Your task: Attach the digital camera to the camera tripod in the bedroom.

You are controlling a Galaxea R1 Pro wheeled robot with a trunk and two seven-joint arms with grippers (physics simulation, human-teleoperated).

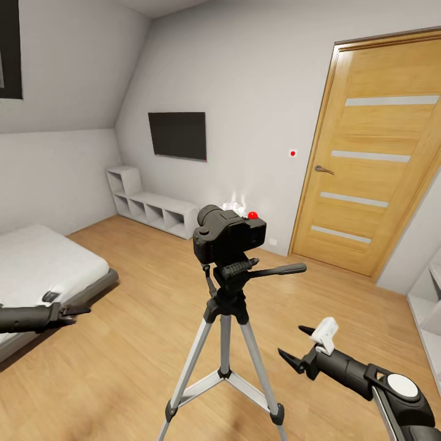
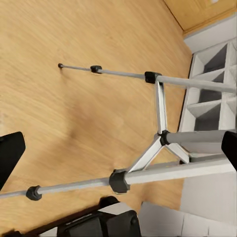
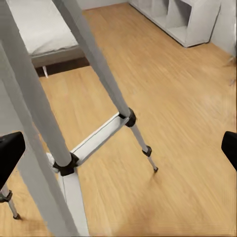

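The camera (image 1: 228, 234), a boxy matte-black body with a short round lens and a glossy red button on top, sat on the black head of the tripod (image 1: 225, 343) in the middle of the bedroom, with the long pan handle (image 1: 278, 269) sticking out level toward the door (image 1: 373, 153). The tripod's three legs were smooth silver tubes with black collars and small black feet, spread on the light wood floor (image 1: 128, 343) and tied by flat metal braces to a central hub. The left end effector (image 1: 78, 310), slim and dark, hung low beside the white bed (image 1: 43, 260), well apart from the tripod; its fingers were wide apart, and nothing was in them. The right end effector (image 1: 298, 349) stood near the tripod's right leg with its two pointed black fingers spread wide and empty, a white block mounted just behind them. In the right wrist view, the silver legs (image 3: 98, 69) crossed close in front, with the bed's grey frame and a white cubby shelf (image 3: 192, 22) beyond. A flat black TV (image 1: 177, 135) hung on the pale grey wall, above a low white shelf unit (image 1: 150, 208).
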